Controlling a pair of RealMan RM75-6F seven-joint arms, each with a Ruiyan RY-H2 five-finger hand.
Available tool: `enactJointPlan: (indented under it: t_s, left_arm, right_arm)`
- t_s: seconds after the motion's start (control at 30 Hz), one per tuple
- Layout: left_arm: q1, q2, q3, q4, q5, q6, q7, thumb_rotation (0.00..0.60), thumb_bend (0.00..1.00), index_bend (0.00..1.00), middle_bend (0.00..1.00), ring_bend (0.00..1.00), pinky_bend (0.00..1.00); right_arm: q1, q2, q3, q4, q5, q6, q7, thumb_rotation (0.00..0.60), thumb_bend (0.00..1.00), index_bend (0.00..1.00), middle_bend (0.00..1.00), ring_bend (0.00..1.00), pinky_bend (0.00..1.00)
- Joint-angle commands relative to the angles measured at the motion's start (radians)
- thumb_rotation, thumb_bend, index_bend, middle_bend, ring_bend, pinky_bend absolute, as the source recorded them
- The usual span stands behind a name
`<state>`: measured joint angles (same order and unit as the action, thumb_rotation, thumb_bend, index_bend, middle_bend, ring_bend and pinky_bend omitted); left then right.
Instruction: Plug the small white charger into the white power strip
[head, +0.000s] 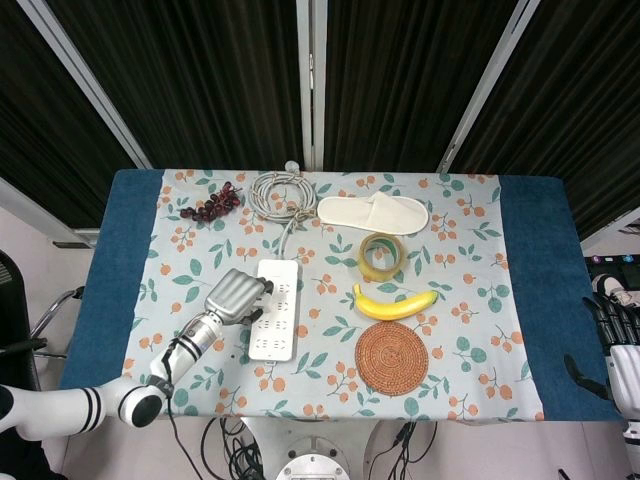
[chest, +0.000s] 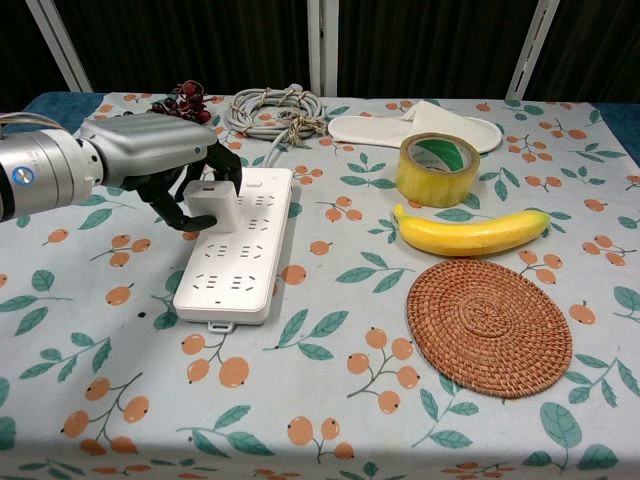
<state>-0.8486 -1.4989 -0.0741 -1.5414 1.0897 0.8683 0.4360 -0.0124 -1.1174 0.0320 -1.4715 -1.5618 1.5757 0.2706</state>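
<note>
White on white makes this fiddly to read, but the small white charger (chest: 212, 204) sits in the grasp of the left hand (chest: 165, 160), whose dark fingers are wrapped round its sides while the silver back of the hand lies to its left. It is held right over the left half of the white power strip (chest: 235, 245), at about the second row of sockets from the cable end, and seems to be resting on the strip's face or just short of it; the prongs are hidden beneath the block, so I cannot say whether they have found their slots. Gripping it by the sides like that looks sensible to me, since it leaves the underside free to go straight down. The charger stands roughly upright, broad face toward the chest camera, plug side down. The strip's long axis runs away from the robot toward the coiled grey cable (chest: 277, 108), its near end swung slightly left. Only the right hand (head: 622, 350) at the table's far right edge shows, fingers loosely spread, holding nothing.
</note>
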Motion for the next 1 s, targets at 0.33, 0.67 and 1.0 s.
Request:
enactJointPlan:
  t_s: [0.33, 0.67, 1.0]
  left_arm:
    - [0.007, 0.011, -0.006, -0.029, 0.002, 0.026, 0.011, 0.6, 0.24, 0.31, 0.41, 0.36, 0.52]
    - [0.116, 0.112, -0.028, -0.121, 0.056, 0.198, -0.105, 0.6, 0.18, 0.25, 0.32, 0.24, 0.3]
    - [0.406, 0.243, -0.009, -0.018, 0.231, 0.613, -0.371, 0.6, 0.12, 0.21, 0.17, 0.06, 0.06]
  right_arm:
    - [-0.004, -0.003, 0.001, 0.006, 0.001, 0.005, 0.007, 0.6, 0.27, 0.0, 0.0, 0.0, 0.0]
    - [0.002, 0.003, 0.001, 0.022, 0.0, -0.006, 0.032, 0.6, 0.27, 0.0, 0.0, 0.0, 0.0]
    - [0.039, 0.025, 0.002, 0.054, -0.021, -0.046, 0.088, 0.6, 0.27, 0.0, 0.0, 0.0, 0.0]
